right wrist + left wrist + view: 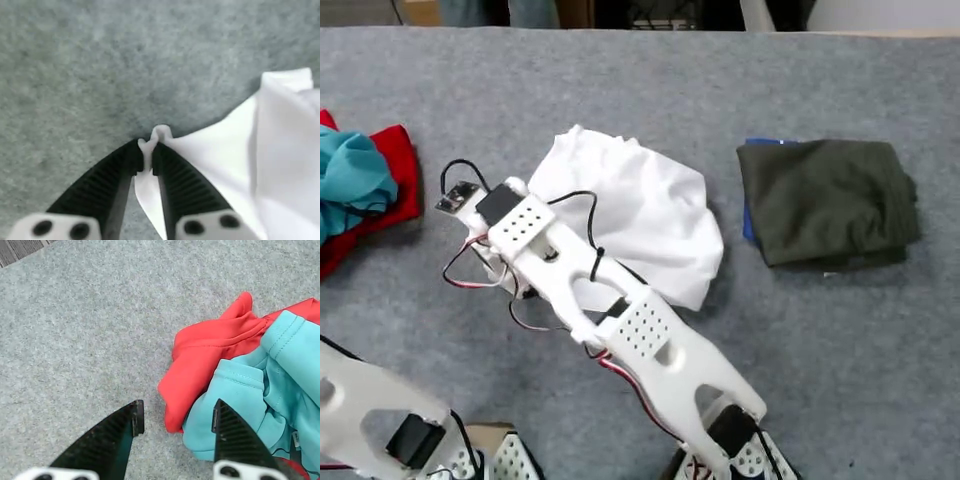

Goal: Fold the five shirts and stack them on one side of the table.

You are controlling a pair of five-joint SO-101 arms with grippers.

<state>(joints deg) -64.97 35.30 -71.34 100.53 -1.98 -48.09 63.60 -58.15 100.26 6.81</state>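
Stretched far-left, right gripper (147,150) pinches white shirt (240,165) edge; left gripper (177,412), spread, beside teal shirt (270,380). High view: folded olive shirt (825,200), right.

No words, numbers or signs can be read on anything in these views. A small tag (295,439) sewn on the teal shirt (270,390) bears marks too small to make out
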